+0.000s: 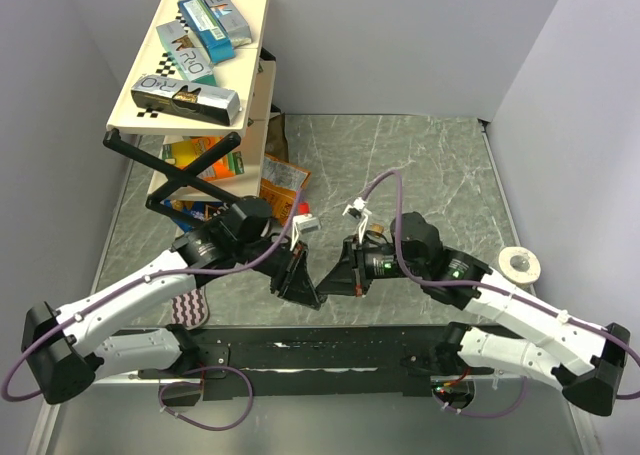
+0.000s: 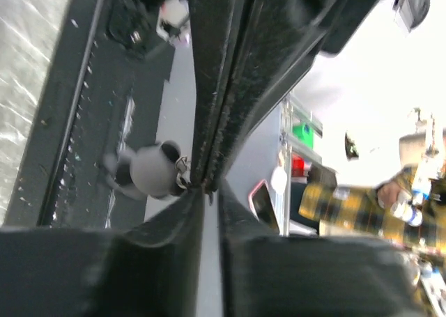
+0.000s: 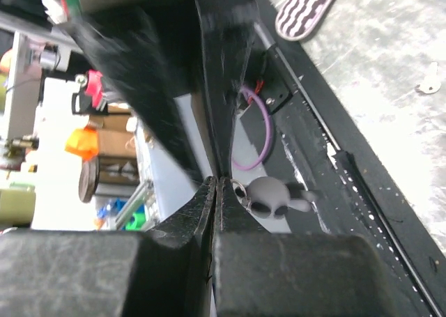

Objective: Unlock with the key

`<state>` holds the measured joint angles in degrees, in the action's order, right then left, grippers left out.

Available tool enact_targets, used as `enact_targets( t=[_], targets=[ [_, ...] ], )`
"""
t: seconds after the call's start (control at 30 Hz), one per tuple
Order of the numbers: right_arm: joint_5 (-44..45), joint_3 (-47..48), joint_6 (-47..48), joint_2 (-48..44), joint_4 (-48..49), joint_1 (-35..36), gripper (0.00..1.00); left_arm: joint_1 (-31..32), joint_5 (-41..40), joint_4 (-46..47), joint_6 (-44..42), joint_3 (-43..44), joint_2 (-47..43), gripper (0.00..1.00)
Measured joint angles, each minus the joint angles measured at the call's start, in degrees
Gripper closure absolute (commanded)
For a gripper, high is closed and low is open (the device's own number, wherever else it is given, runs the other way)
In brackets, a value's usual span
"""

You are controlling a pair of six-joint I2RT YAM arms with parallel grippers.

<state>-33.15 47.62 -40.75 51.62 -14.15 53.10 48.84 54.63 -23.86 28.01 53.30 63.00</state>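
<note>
My left gripper (image 1: pixel 305 283) and right gripper (image 1: pixel 335 280) meet tip to tip high above the table's near middle. In the left wrist view my left fingertips (image 2: pixel 206 186) are closed to a thin slit, touching the right gripper's fingers coming in from above. In the right wrist view my right gripper (image 3: pixel 217 182) is shut. The key's small ring (image 3: pixel 240 189) with a grey alien-head charm (image 3: pixel 270 200) hangs right at the pinch point; the ring and charm also show in the left wrist view (image 2: pixel 155 169). The key's blade is hidden between the pads. No padlock shows.
A shelf rack with boxes (image 1: pixel 190 55) stands at the back left. A tape roll (image 1: pixel 520 265) lies at the right. A striped pink piece (image 1: pixel 190 310) lies by the left arm. A black rail (image 1: pixel 330 350) runs along the near edge. A pale silver bit (image 3: pixel 428 87) lies on the table.
</note>
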Motion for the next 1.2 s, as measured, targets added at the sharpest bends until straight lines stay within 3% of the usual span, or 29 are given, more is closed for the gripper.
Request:
enact_targets(
  t=[0.1,0.2,0.37,0.7,0.9,1.2],
  targets=[
    [2.67,-1.42,-1.01,-2.08,0.33,0.02,1.00,-0.74,-2.60,2.34,1.68,-0.04,-1.16,0.39],
    [6.25,-2.29,-2.21,-3.72,0.24,0.04,1.00,-2.62,-4.59,5.22,3.43,-0.28,-2.62,0.24],
    [13.16,-2.95,-4.48,-6.82,0.85,0.28,1.00,-6.62,-7.37,8.44,6.01,-1.01,-5.81,0.23],
    [25.55,-2.19,-7.41,-5.86,9.11,0.28,1.00,-7.58,-22.91,14.86,20.20,-1.03,-11.30,0.34],
    [29.55,-0.68,-7.65,-3.23,12.87,0.28,1.00,-7.78,-27.17,20.17,29.73,-2.86,-13.51,0.38],
    [31.89,0.00,-8.11,-2.14,16.20,0.28,1.00,-7.80,-30.53,19.28,34.49,-3.78,-13.70,0.40]
  ],
)
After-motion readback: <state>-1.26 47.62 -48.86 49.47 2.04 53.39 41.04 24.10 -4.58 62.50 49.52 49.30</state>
